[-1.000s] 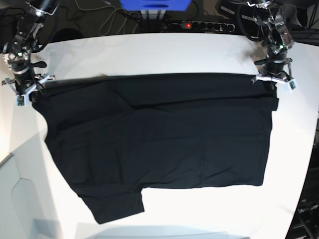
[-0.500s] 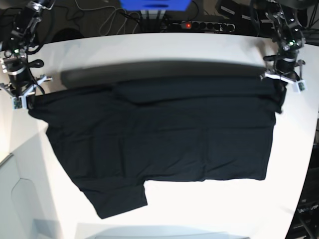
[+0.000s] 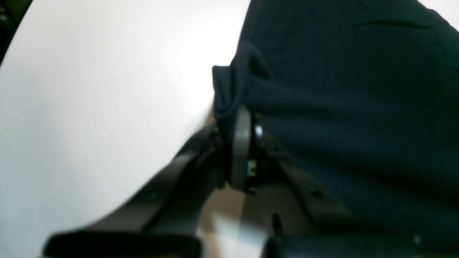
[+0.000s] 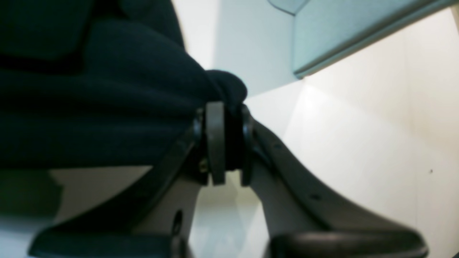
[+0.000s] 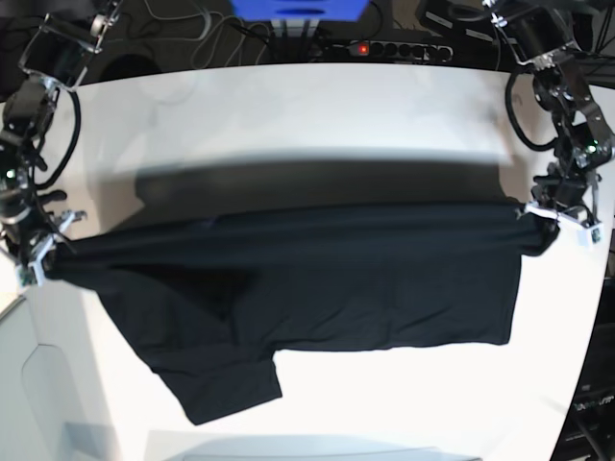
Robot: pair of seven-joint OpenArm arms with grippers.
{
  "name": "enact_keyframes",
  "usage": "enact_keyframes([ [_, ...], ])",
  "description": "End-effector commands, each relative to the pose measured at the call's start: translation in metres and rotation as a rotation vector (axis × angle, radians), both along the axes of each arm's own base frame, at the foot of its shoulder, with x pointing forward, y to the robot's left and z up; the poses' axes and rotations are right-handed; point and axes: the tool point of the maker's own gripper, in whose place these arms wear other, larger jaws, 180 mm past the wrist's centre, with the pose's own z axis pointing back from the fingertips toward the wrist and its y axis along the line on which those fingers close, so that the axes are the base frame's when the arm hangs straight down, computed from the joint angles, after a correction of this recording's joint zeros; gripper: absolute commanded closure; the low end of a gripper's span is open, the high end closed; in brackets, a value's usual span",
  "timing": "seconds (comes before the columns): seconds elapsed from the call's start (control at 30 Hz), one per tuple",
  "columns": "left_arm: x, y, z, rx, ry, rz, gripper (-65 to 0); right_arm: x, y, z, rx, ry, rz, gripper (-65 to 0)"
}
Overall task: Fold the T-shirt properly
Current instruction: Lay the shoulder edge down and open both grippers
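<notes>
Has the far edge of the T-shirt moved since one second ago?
Yes. The T-shirt edge, held by both grippers, has come toward the camera, away from the power strip behind the table.

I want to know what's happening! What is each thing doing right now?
T-shirt: far edge lifted and stretched between both grippers, the rest lying on the table.
Left gripper: shut on the T-shirt.
Right gripper: shut on the T-shirt.
Power strip: red light glowing.

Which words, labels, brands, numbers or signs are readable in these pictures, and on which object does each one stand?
None can be read.
T-shirt: plain black, no print, tag or label visible.
Left gripper and right gripper: no markings visible; both views are blurred.
Blue object behind the table: no legible text.
</notes>
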Motion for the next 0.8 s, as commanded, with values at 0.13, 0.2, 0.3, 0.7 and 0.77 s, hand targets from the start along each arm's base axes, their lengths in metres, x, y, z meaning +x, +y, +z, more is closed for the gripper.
enact_keyframes([
  [0.13,-0.012,0.012,0.002,0.047,-0.002,0.031,-0.1,-0.025,-0.017,-0.010,-0.054,0.053,-0.039,0.0],
  [0.2,-0.021,0.009,-0.007,0.037,0.024,0.032,-0.1,-0.033,-0.011,-0.020,-0.036,0.063,-0.028,0.0],
  [0.3,-0.038,0.001,-0.025,0.011,0.069,0.036,-0.1,-0.052,-0.007,-0.039,-0.025,0.096,-0.007,0.0],
  [0.7,-0.082,0.004,-0.050,0.047,0.089,0.057,-0.1,-0.102,0.007,-0.079,0.025,0.182,0.007,0.0],
  [0.77,-0.086,0.005,-0.052,0.048,0.093,0.062,-0.1,-0.110,0.007,-0.083,0.025,0.202,0.007,0.0],
])
